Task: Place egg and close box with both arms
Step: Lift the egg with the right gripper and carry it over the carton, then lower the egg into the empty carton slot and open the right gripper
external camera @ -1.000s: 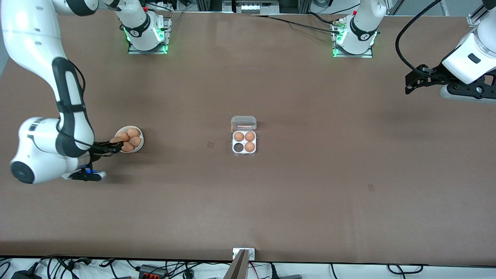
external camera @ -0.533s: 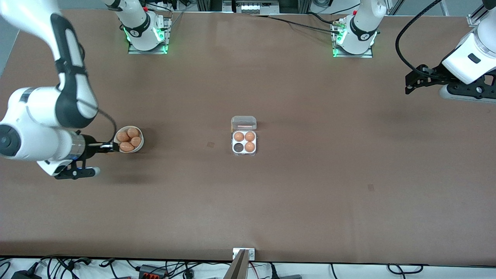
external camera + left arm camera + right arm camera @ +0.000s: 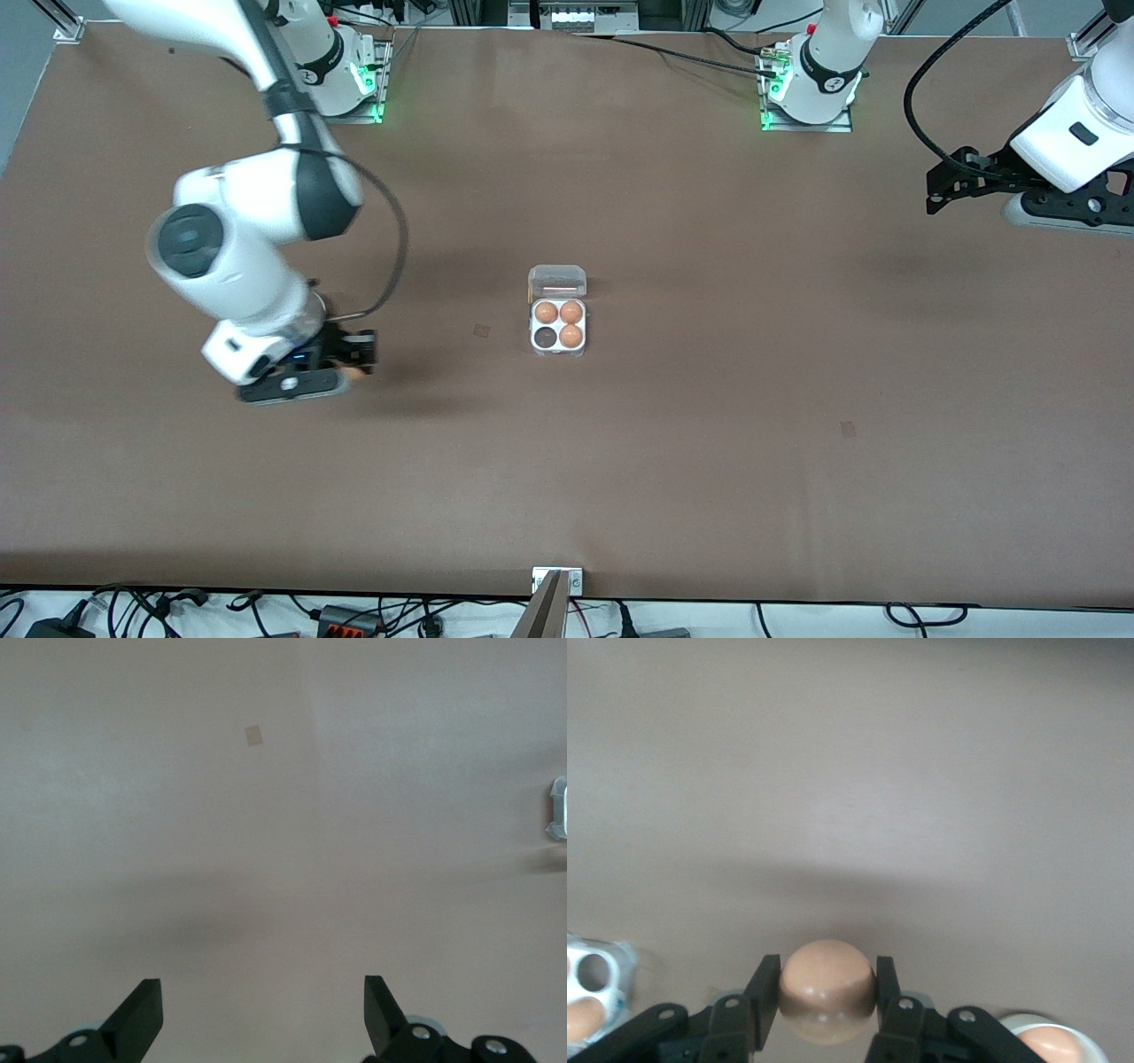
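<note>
Over brown table [image 3: 709, 461], right pincer [image 3: 827, 992] clamps egg [image 3: 827, 989]; left pincer [image 3: 263, 1014] gapes, waiting.

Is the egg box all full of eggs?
No, the box holds three eggs, and the fourth cell, the one nearer the front camera toward the right arm's end, is dark and empty.

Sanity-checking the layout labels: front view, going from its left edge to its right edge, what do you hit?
Right hand holding an egg over the table → open egg box with three eggs and one free cell → left hand, open, waiting in the air at the left arm's end of the table.
</note>
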